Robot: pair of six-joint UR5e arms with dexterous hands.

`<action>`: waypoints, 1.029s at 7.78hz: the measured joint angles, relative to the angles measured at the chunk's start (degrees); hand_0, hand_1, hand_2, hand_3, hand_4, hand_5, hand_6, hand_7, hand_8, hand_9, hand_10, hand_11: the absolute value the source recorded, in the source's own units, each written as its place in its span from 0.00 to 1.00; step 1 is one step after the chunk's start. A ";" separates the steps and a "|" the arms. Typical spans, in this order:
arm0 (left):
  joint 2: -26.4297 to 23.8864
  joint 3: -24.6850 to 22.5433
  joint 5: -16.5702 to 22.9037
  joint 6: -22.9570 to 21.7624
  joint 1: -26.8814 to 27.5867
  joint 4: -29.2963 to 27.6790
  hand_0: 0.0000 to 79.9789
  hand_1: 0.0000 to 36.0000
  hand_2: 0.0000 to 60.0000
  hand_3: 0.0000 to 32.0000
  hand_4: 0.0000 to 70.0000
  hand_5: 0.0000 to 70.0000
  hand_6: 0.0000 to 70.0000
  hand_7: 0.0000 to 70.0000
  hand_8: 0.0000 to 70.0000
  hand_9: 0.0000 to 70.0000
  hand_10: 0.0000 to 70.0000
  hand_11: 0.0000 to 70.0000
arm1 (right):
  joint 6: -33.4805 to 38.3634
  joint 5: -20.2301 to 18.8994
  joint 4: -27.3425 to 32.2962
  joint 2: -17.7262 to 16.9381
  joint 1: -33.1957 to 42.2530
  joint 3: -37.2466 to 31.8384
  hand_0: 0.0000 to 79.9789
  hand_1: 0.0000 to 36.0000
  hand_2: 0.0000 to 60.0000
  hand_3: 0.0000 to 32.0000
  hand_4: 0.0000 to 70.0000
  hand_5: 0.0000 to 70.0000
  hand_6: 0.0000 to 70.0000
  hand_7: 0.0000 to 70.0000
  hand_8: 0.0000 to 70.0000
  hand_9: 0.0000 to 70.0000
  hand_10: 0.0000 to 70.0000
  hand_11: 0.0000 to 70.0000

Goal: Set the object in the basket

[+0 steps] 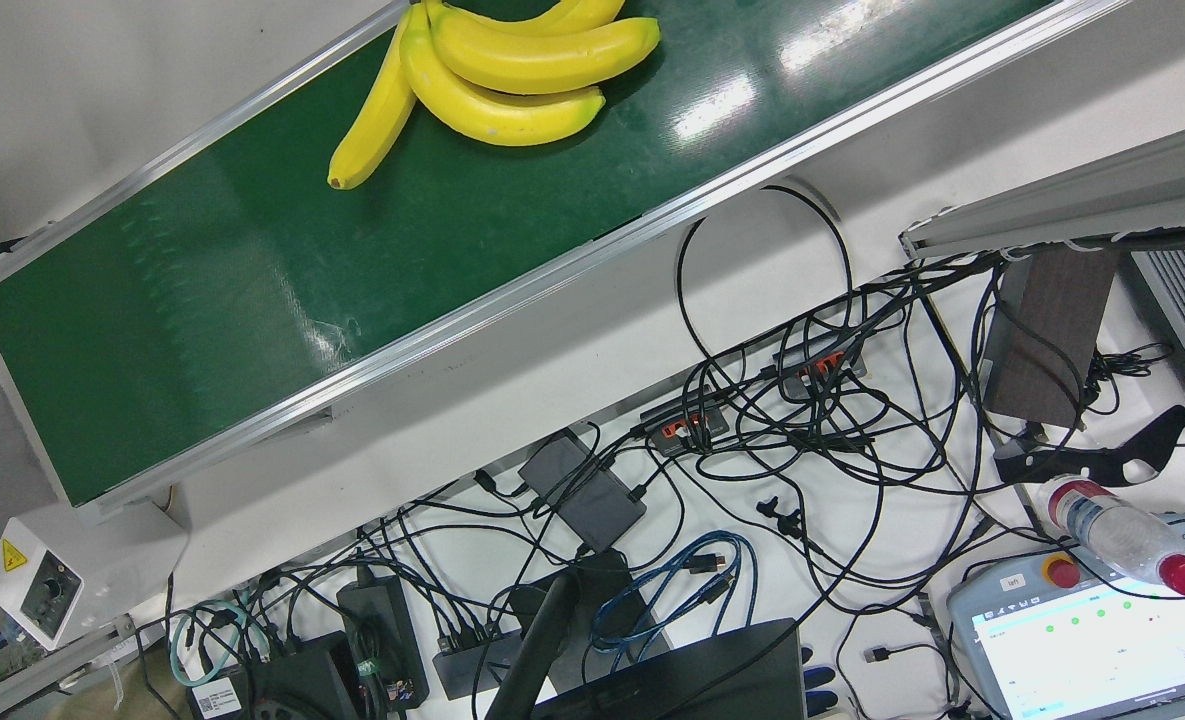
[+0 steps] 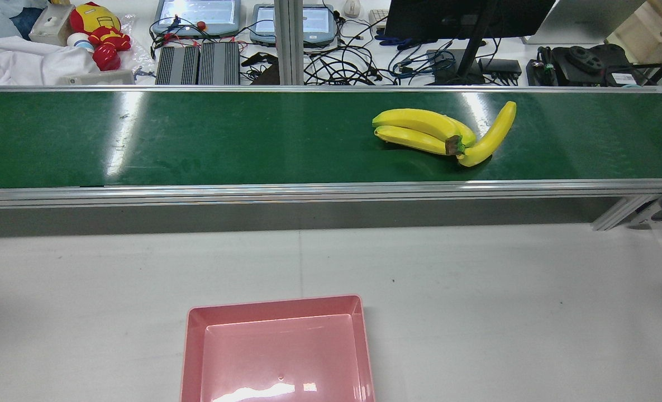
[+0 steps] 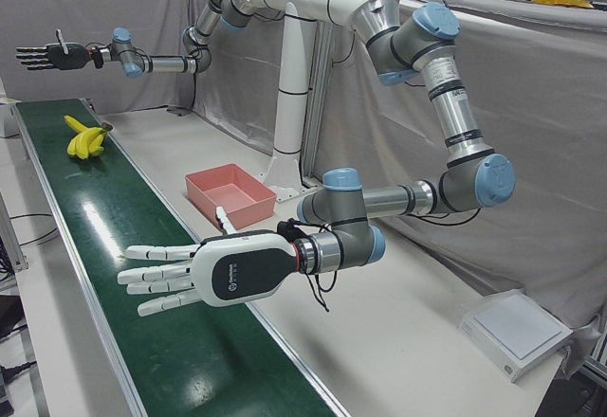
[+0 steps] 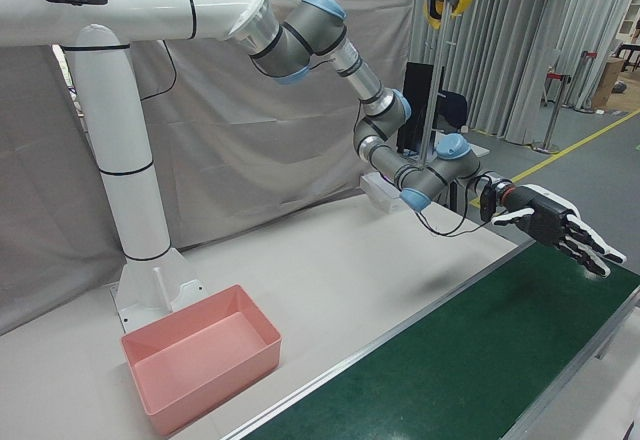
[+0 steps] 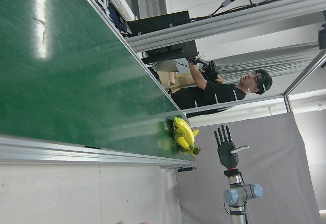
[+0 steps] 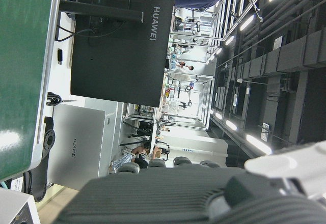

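**Item: banana bunch** [image 2: 442, 134]. We find it lying flat on the green conveyor belt [image 2: 196, 139], toward the robot's right, stems facing the robot. Nothing touches it.

**Item: pink basket** [image 2: 277, 304]. We see it empty on the white table [image 2: 476, 307], on the robot's side of the belt and well apart from the bunch.

**Item: right hand** [image 4: 555, 225]. It hangs above the belt with fingers spread flat and apart, holding nothing. We judge it the nearer hand to the bunch.

**Item: left hand** [image 3: 204, 273]. It hovers over the other end of the belt, fingers splayed apart and empty, well apart from the bunch.

**Risks, as we judge them:**
- The skins look smooth and glossy, and one banana splays away from the rest. A grasp on that one alone may let the bunch swing or slip out.
- A descent that is off-centre may push the bunch along the slick belt instead of enclosing it.
- The raised aluminium rail lies between belt and table, so a low carry may catch the bunch on it.
- The basket is shallow and the bunch long, so a release near the rim may leave it hanging over the edge.
- We cannot tell whether the belt is running. If it is, the bunch may drift from the approach.
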 measured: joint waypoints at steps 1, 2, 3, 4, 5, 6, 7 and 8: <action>0.00 -0.05 0.02 0.00 -0.02 0.02 0.74 0.35 0.00 0.10 0.19 0.17 0.02 0.09 0.15 0.12 0.03 0.06 | -0.01 0.00 0.00 0.00 0.00 0.00 0.00 0.00 0.00 0.00 0.00 0.00 0.00 0.00 0.00 0.00 0.00 0.00; -0.02 -0.07 0.05 0.00 -0.02 0.02 0.74 0.35 0.00 0.11 0.19 0.18 0.02 0.09 0.15 0.12 0.03 0.06 | 0.00 0.00 0.00 0.00 0.00 0.00 0.00 0.00 0.00 0.00 0.00 0.00 0.00 0.00 0.00 0.00 0.00 0.00; -0.05 -0.09 0.06 0.00 -0.05 0.03 0.74 0.37 0.00 0.12 0.18 0.17 0.02 0.09 0.14 0.12 0.03 0.07 | -0.01 0.00 0.00 0.00 0.00 0.00 0.00 0.00 0.00 0.00 0.00 0.00 0.00 0.00 0.00 0.00 0.00 0.00; -0.07 -0.07 0.07 0.00 -0.04 0.03 0.74 0.35 0.00 0.13 0.17 0.17 0.02 0.09 0.15 0.12 0.03 0.07 | -0.03 0.00 0.00 0.00 0.00 0.00 0.00 0.00 0.00 0.00 0.00 0.00 0.00 0.00 0.00 0.00 0.00 0.00; -0.07 -0.07 0.07 0.00 -0.05 0.03 0.74 0.36 0.00 0.14 0.17 0.17 0.02 0.09 0.15 0.13 0.03 0.07 | -0.01 0.00 0.00 0.00 0.00 0.02 0.00 0.00 0.00 0.00 0.00 0.00 0.00 0.00 0.00 0.00 0.00 0.00; -0.07 -0.08 0.07 0.00 -0.11 0.03 0.74 0.36 0.00 0.13 0.17 0.18 0.02 0.09 0.15 0.13 0.03 0.07 | -0.01 0.00 0.00 0.00 0.00 0.05 0.00 0.00 0.00 0.00 0.00 0.00 0.00 0.00 0.00 0.00 0.00 0.00; -0.08 -0.09 0.07 0.00 -0.18 0.03 0.74 0.36 0.00 0.16 0.16 0.18 0.02 0.09 0.15 0.12 0.03 0.06 | -0.03 0.00 0.00 0.00 0.00 0.07 0.00 0.00 0.00 0.00 0.00 0.00 0.00 0.00 0.00 0.00 0.00 0.00; -0.08 -0.10 0.07 0.00 -0.22 0.03 0.74 0.36 0.00 0.16 0.16 0.18 0.02 0.09 0.15 0.12 0.03 0.06 | -0.01 0.00 0.00 0.00 0.00 0.08 0.00 0.00 0.00 0.00 0.00 0.00 0.00 0.00 0.00 0.00 0.00 0.00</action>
